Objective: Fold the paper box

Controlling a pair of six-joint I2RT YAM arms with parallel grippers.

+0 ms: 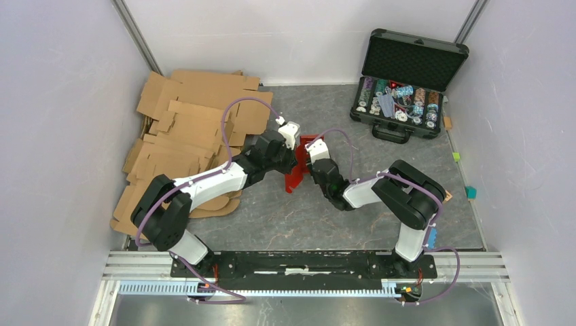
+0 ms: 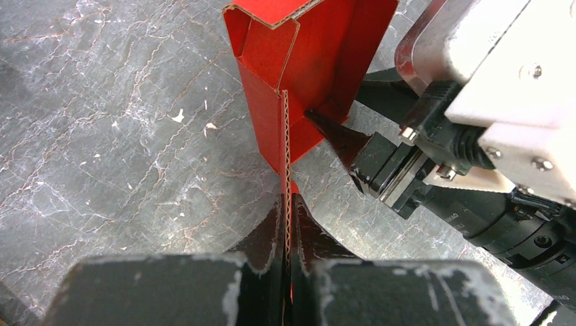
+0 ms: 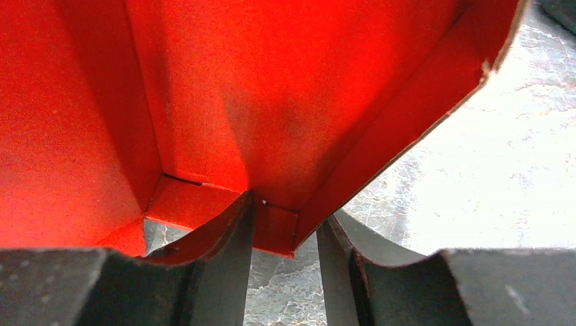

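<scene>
Pinching paper box (image 2: 306, 61), left tool (image 2: 286, 204) clamped, right tool (image 3: 286, 214) half-open astride its corner, cardboard sheets (image 1: 190, 129) leftward

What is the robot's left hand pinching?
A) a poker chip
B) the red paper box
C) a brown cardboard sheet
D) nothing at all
B: in the left wrist view, the left hand is closed tight on a thin edge of the red paper box.

paper box (image 2: 272, 81): matt red corrugated paperboard | table (image 2: 122, 136): smooth grey marbled | left pincer (image 2: 286, 204): scuffed black plastic
</scene>
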